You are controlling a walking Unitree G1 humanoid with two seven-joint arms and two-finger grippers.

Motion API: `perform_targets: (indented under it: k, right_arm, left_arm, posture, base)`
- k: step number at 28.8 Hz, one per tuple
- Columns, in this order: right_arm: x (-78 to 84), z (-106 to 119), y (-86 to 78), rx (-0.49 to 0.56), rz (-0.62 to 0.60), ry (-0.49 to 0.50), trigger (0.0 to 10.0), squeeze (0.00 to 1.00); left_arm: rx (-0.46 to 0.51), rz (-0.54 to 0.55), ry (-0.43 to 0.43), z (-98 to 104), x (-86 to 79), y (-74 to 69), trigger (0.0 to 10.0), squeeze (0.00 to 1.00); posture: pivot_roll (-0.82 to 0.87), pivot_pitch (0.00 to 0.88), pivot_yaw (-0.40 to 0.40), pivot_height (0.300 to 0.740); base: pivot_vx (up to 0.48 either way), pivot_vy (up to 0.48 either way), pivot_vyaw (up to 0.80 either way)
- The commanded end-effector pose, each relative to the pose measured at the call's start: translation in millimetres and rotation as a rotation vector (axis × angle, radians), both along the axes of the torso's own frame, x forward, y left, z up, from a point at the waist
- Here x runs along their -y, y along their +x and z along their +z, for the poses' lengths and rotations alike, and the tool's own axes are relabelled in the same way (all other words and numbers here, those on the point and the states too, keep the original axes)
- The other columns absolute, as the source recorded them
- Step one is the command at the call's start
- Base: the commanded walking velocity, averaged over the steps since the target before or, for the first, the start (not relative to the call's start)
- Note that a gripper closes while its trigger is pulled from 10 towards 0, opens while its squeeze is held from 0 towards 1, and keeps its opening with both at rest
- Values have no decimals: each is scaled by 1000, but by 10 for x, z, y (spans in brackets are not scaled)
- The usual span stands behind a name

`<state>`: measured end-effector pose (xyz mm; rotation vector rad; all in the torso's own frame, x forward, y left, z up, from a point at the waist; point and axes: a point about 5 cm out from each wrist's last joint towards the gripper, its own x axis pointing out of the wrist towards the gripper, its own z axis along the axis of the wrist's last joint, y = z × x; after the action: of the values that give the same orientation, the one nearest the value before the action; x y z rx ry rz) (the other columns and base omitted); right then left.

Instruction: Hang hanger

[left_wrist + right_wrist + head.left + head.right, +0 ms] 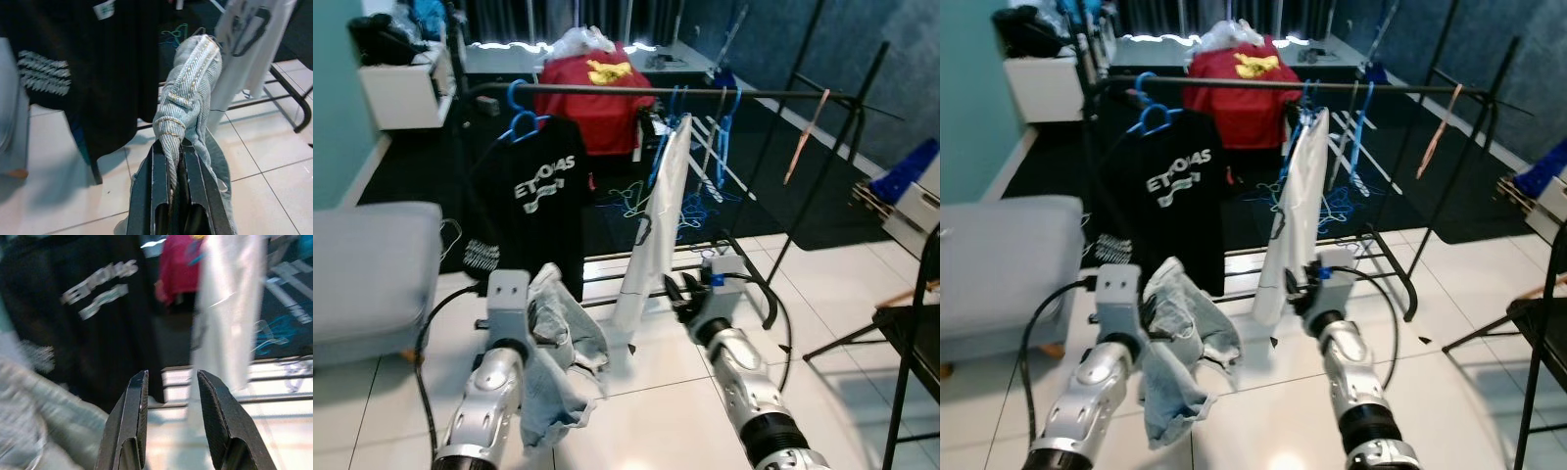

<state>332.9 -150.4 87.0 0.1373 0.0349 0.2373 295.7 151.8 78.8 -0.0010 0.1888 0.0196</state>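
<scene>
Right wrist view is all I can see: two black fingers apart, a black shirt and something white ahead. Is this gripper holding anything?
Observer: No. The right gripper is open with nothing in it, held out toward the white garment that hangs from the rail.
Operator: And the pale blur at the edge of my picture?
Observer: That is a light denim garment draped from the left gripper, which is shut on a fold of it.
Operator: What do the shirts hang on?
Observer: The black T-shirt hangs on a blue hanger hooked over the rail.
</scene>
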Motion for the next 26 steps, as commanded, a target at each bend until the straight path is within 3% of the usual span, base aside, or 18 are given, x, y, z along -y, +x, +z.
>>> perform_targets:
  k: [1,7,10,14,26]
  right_arm:
    - [58,75,34,22,-27,14,10000,0]
    - [126,392,154,118,-18,-19,10000,0]
    - [123,463,173,140,-4,-28,10000,0]
    - [81,743,242,220,62,-50,10000,0]
    - [88,946,316,258,68,-41,10000,0]
  left_arm:
    - [18,-14,-1,44,38,7,10000,0]
    - [-1,-51,18,-11,112,-9,10000,0]
    - [0,-54,18,-7,119,-6,10000,0]
    - [1,-54,17,-1,121,4,10000,0]
    - [4,-45,17,15,89,12,10000,0]
  posture:
    - [8,0,-54,740]
    - [2,0,-46,740]
    - [1,0,-46,740]
    - [1,0,-47,740]
    - [7,0,-49,740]
  base:
    - [319,0,0]
    - [322,0,0]
    - [322,0,0]
    - [321,0,0]
    - [322,0,0]
